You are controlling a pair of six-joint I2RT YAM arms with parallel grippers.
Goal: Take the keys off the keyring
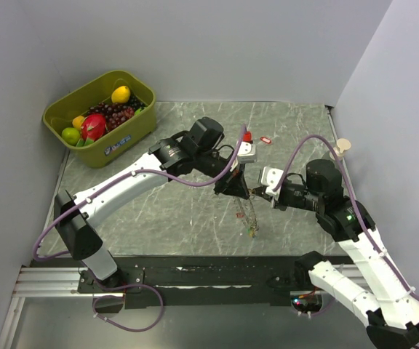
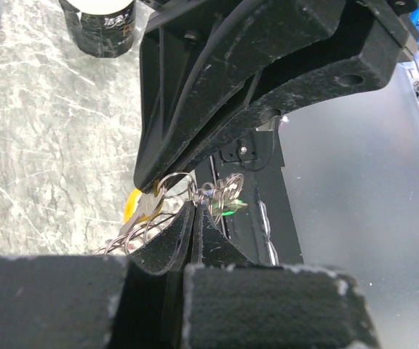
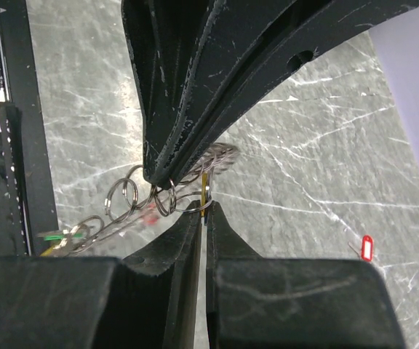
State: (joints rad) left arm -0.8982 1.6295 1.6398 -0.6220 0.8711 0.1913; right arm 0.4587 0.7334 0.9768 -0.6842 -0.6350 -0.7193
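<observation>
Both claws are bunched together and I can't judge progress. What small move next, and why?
Probably ease the right claw slowly away from the left claw. Both are shut, tip to tip, at the keyring, the right pinching a yellow key; separating them should work it free.

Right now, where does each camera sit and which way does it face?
Top external: above and behind, looking down at the table; both arms show.
Left wrist: on that arm, looking along the left gripper at the right gripper.
Right wrist: on that arm, looking along its fingers at the left gripper.
Shared: both wrist views show the keyring pinched between the grippers.
</observation>
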